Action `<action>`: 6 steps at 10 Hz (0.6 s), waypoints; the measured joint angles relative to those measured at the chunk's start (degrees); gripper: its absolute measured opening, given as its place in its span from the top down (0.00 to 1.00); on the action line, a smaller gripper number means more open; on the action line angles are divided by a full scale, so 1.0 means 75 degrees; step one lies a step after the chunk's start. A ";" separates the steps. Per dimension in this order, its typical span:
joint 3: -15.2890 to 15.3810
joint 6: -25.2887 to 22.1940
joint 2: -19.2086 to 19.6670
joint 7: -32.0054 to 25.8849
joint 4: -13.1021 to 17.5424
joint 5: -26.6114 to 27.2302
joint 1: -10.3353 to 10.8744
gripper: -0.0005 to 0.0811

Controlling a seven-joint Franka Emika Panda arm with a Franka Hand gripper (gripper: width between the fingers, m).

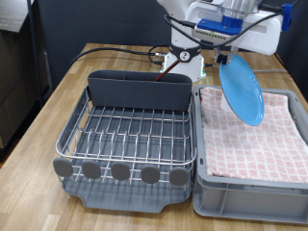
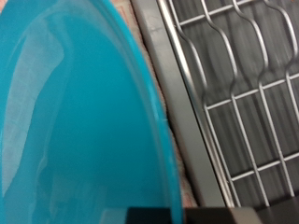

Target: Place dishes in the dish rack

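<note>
1. The white two-finger gripper (image 1: 229, 56) hangs at the exterior view's top right, above the cloth-lined grey plastic crate (image 1: 252, 183).
2. A round light-blue plate (image 1: 242, 89) hangs tilted on edge from it, lifted over the pink checked cloth (image 1: 260, 135); its fingers appear clamped on the plate's upper rim.
3. The silver wire dish rack (image 1: 130, 135) in its grey tray sits just left of the crate, with a dark grey utensil bin (image 1: 140, 91) at its far side.
4. The wrist view shows the plate (image 2: 75, 121) beside the rack's wires (image 2: 243, 93).
</note>
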 joint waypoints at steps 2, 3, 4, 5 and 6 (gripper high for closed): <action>-0.0103 -0.0701 -0.0006 -0.0269 0.0278 -0.0506 -0.0142 0.97; -0.0176 -0.0835 -0.0021 -0.0515 0.0420 -0.1088 -0.0261 0.97; -0.0261 -0.0970 -0.0029 -0.0795 0.0528 -0.1565 -0.0387 0.97; -0.0373 -0.0995 -0.0040 -0.1139 0.0610 -0.2017 -0.0500 0.97; -0.0509 -0.0994 -0.0059 -0.1560 0.0665 -0.2329 -0.0608 0.97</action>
